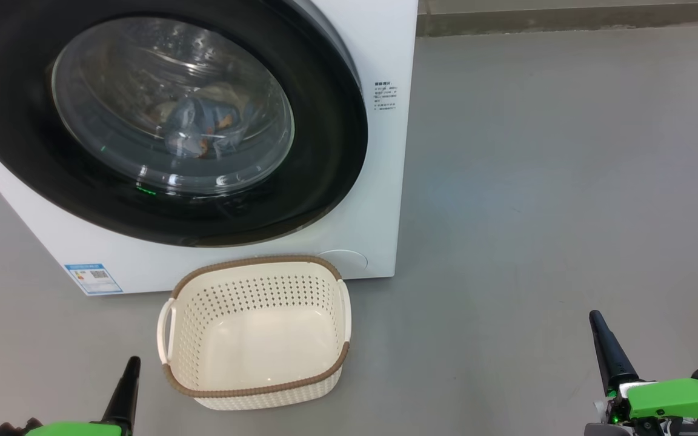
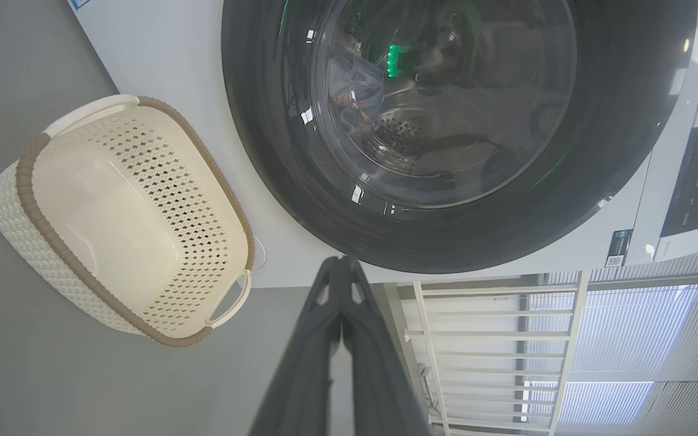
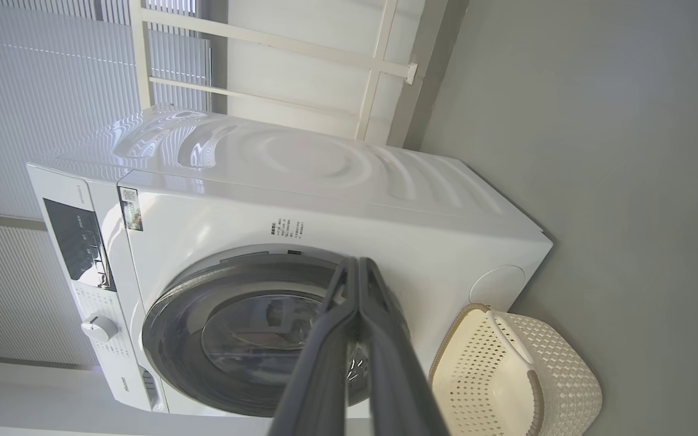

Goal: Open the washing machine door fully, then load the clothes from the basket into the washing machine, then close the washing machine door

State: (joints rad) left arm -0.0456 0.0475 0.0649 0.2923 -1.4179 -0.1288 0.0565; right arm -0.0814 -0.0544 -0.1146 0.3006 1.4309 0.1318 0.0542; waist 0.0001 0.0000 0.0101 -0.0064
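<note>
Both fingers-together and empty, left end effector (image 1: 132,365) beside basket (image 1: 255,261), right end effector (image 1: 596,318) well apart

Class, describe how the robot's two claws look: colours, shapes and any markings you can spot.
The left claw and right claw each have two long, dark, tapering fingers; small cut-outs show near the left's tips. Behind them sit bright green housings; the right one carries a pale band and a small green light.
</note>
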